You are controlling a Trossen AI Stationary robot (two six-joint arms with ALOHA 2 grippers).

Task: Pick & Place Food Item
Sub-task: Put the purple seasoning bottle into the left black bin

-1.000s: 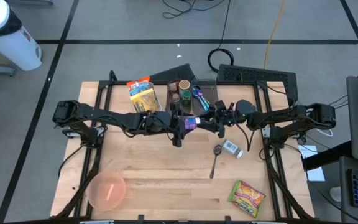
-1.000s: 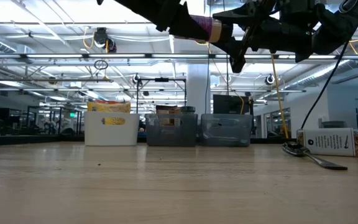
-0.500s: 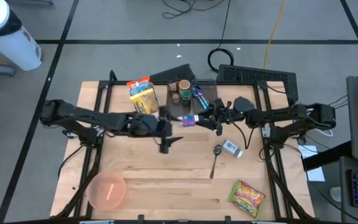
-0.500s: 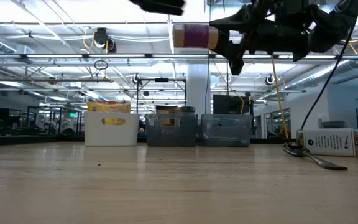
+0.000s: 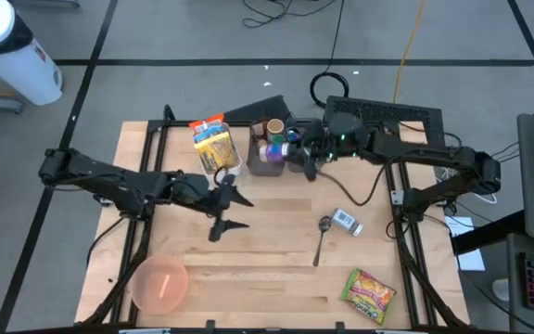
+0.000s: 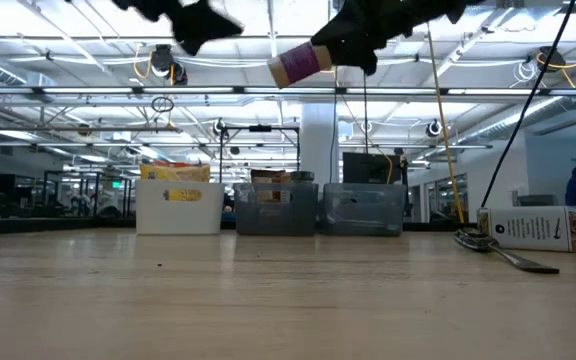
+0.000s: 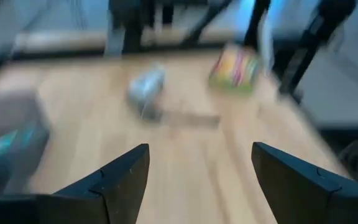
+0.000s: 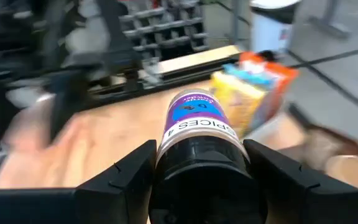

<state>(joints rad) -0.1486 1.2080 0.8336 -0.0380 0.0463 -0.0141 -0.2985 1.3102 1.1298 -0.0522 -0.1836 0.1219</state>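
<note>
A spice jar with a purple label and a dark lid is in the air over the far middle of the table, with my right gripper shut on it. In the low view the jar shows high above the tabletop. My left gripper hovers open to the left of centre with nothing between its fingers. Behind the jar, along the far edge, stand a white bin with yellow and orange packets and two grey bins. My right gripper pinches the jar's round sides near the dark lid end between its two fingers. The fingers come nearly level from the table's right and lie along the jar. The labelled end points away from the wrist, slightly down, and the jar is lifted clear.
A spoon and a small white bottle lie right of centre. A yellow snack packet lies at the near right and a pink bowl at the near left. The wooden top between them is bare.
The two grippers were together at the jar in the middle of the table. My left gripper has drawn back toward the left edge, without the jar. My right gripper has risen and carried the jar toward the far edge, over the bins, turning as it went.
</note>
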